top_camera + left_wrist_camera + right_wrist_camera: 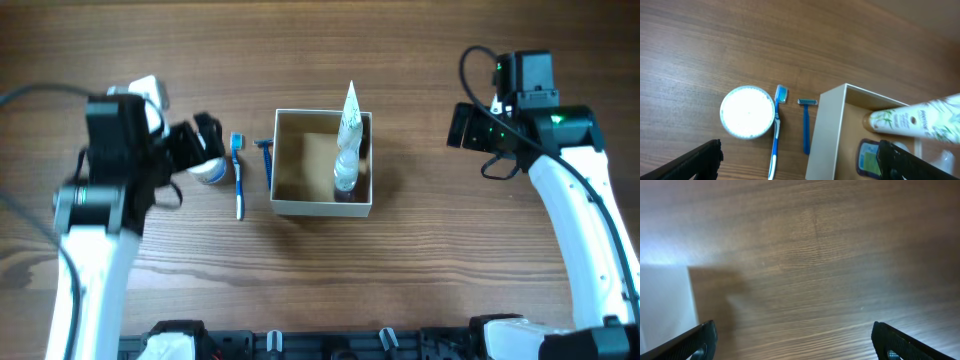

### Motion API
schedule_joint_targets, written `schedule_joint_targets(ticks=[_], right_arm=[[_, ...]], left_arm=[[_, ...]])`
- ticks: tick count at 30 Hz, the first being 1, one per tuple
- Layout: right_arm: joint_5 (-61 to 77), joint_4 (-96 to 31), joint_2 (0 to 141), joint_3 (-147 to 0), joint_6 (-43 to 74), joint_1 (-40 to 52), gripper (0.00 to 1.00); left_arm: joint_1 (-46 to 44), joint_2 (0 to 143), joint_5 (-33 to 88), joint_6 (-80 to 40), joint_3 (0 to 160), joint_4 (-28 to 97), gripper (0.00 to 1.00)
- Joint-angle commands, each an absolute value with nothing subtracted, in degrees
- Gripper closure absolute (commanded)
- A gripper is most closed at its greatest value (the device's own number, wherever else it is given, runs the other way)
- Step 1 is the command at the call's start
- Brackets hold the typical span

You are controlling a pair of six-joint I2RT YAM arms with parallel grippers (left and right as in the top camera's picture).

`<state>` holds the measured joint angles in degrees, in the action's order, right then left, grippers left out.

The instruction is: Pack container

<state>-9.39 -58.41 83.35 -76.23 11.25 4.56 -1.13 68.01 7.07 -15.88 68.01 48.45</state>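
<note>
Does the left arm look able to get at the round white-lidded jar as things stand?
Probably yes. The left claw is open above the jar, which stands uncovered on the table. Only the toothbrush lies close alongside and might get nudged.

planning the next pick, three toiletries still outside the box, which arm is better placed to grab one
Left. The open left claw hangs over the jar, toothbrush and razor, all lying left of the container. The right claw is over bare table on the container's other side.
</note>
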Motion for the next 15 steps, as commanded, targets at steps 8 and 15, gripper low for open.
schedule_joint_targets(ticks=[8,15], right_arm=[[-10.55,-57.45,86.94,-76.58,-4.49,4.27,0.00],[-10.55,-57.39,86.96,-76.58,-4.47,4.27,0.00]], left_arm=[[-1.04,79.02,1.87,-13.67,72.25,49.60,0.00],[2.07,79.92,-0.97,-13.67,72.23,51.00,0.00]])
